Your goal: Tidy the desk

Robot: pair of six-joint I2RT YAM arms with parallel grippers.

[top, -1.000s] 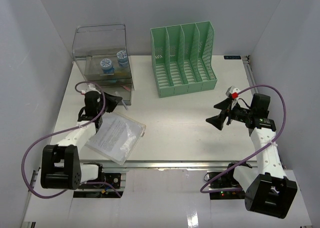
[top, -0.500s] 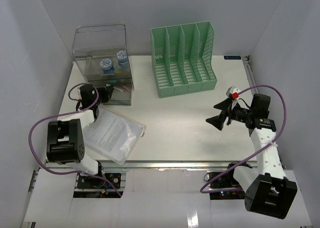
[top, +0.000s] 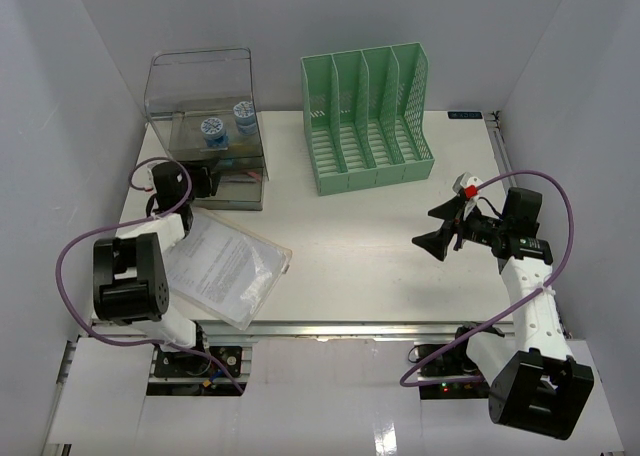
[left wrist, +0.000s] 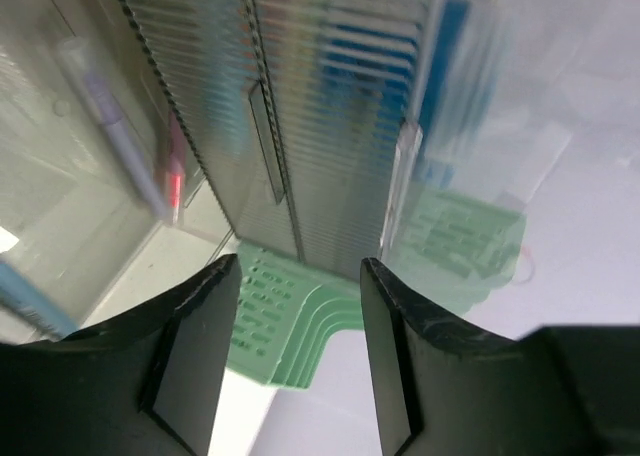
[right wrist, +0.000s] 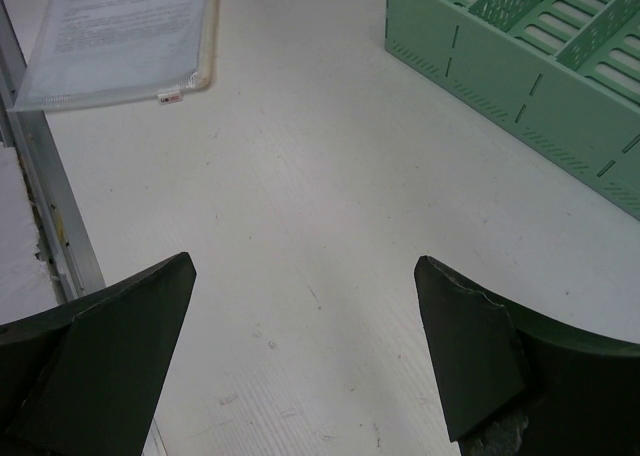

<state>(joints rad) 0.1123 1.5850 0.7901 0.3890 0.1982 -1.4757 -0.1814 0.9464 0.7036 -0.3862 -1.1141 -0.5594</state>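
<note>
The desk (top: 350, 251) is a white tabletop with a metal rail (top: 350, 328) along its near edge. My left gripper (top: 208, 183) is pressed up to the front of the clear drawer box (top: 205, 106) at the back left. In the left wrist view my left gripper (left wrist: 300, 266) stands open with nothing between its fingers, facing the ribbed drawer front (left wrist: 320, 96). A pink pen (top: 250, 176) lies in the lower drawer. My right gripper (top: 437, 226) hovers wide open and empty over the bare desk (right wrist: 300, 176) at the right.
A green slotted file rack (top: 365, 116) stands at the back centre, close to my right gripper (right wrist: 305, 266) in the wrist view. A paper in a clear sleeve (top: 230, 266) lies front left near the rail (right wrist: 50, 206). Two blue-capped items (top: 212, 128) sit inside the box.
My left arm swung from over the paper sleeve back to the drawer box, and its jaws went from nearly shut to open. The right arm has not moved.
</note>
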